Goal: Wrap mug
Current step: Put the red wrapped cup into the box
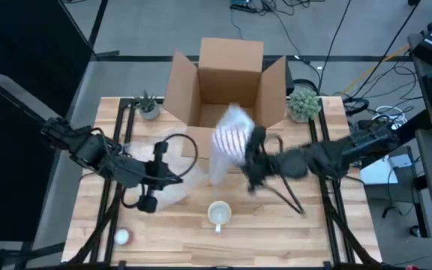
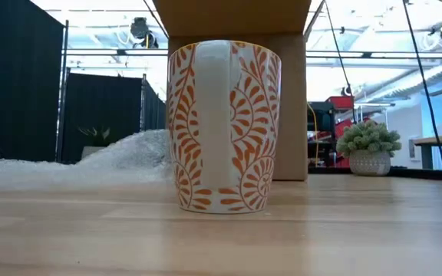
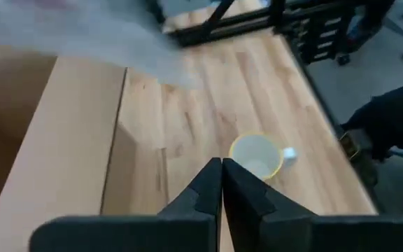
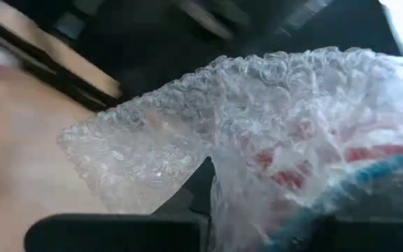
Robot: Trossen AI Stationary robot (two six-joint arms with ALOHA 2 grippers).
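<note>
Upright orange-patterned mug (image 2: pixel 224 126), handle facing the low camera, stands before the cardboard box (image 1: pixel 228 79); right end effector (image 1: pixel 250 166) grasps bubble wrap (image 1: pixel 229 142); left end effector (image 3: pixel 222 183) clenched empty.

no readable text, label, brand or number on anything in view

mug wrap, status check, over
Right gripper shut on bubble wrap, lifting it by the cardboard box. Left gripper shut, empty. Mug upright, unwrapped, on the table's near half. Nothing in the way.
</note>
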